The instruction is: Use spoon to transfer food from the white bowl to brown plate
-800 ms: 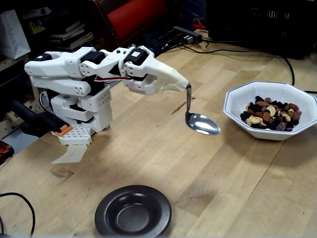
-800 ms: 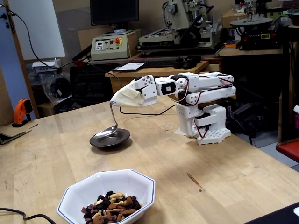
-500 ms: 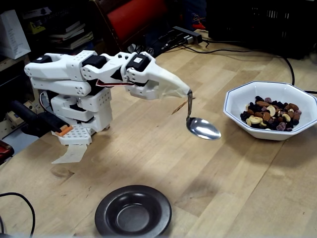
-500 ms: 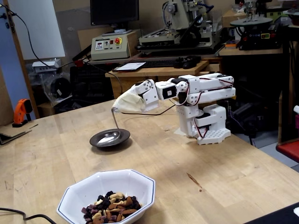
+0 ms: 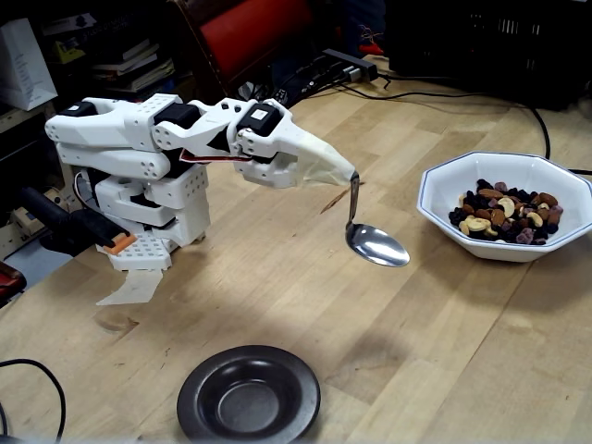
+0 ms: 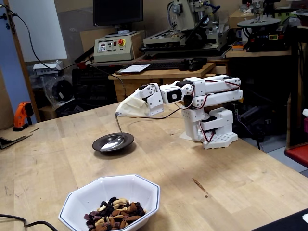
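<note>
the white bowl [image 5: 504, 205] holds all the food [image 5: 505, 215]; the brown plate [image 5: 248, 394] sits empty, so transfer has not begun. the gripper [image 5: 350, 176] clamps the spoon [image 5: 375, 244], hanging empty above the table between them.

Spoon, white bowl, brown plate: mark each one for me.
spoon [image 5: 377, 246]: a fixed view, on its shiny oval bowl.
white bowl [image 5: 444, 190]: a fixed view, on the bare inner wall at left.
brown plate [image 5: 199, 394]: a fixed view, on the flat rim at left.
</note>
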